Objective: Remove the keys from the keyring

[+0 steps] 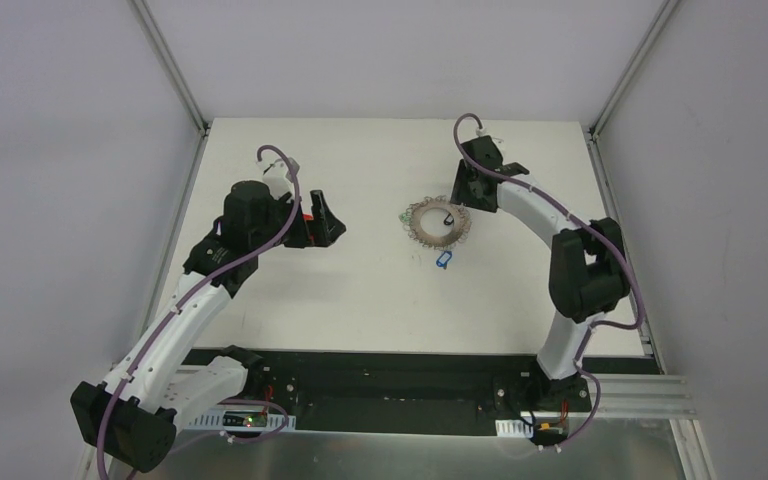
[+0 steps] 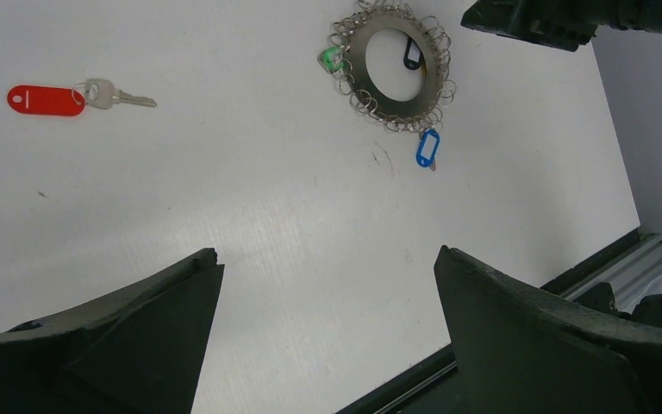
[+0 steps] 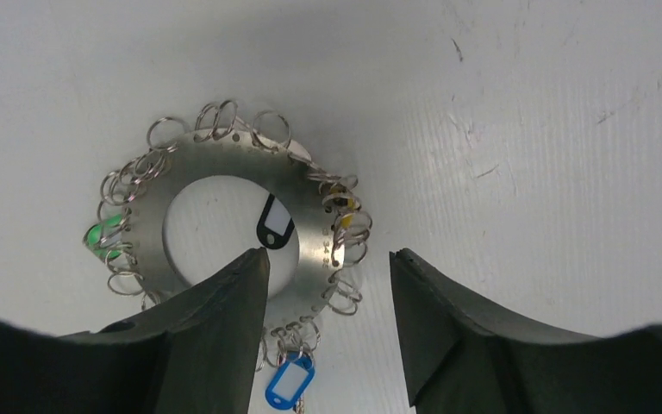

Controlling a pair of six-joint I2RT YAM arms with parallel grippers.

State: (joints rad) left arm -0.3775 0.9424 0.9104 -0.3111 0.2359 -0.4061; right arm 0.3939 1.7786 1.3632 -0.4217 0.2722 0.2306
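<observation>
The keyring (image 1: 438, 222) lies flat mid-table, a grey ring fringed with small wire loops. It also shows in the left wrist view (image 2: 390, 103) and the right wrist view (image 3: 224, 159). On it hang a green key tag (image 3: 103, 235), a black tag (image 3: 274, 224), a yellow one (image 3: 340, 207) and a blue tag (image 3: 290, 384). A red-tagged key (image 2: 45, 99) lies apart from the ring, beside my left gripper (image 1: 332, 222), which is open and empty (image 2: 326, 254). My right gripper (image 3: 328, 254) is open just above the ring's right rim (image 1: 457, 203).
The white table (image 1: 380, 300) ends at a black rail (image 1: 380, 365) along the near edge. Grey enclosure walls and metal corner posts (image 1: 172, 60) stand around it. The right arm's tip (image 2: 534, 21) shows at the top of the left wrist view.
</observation>
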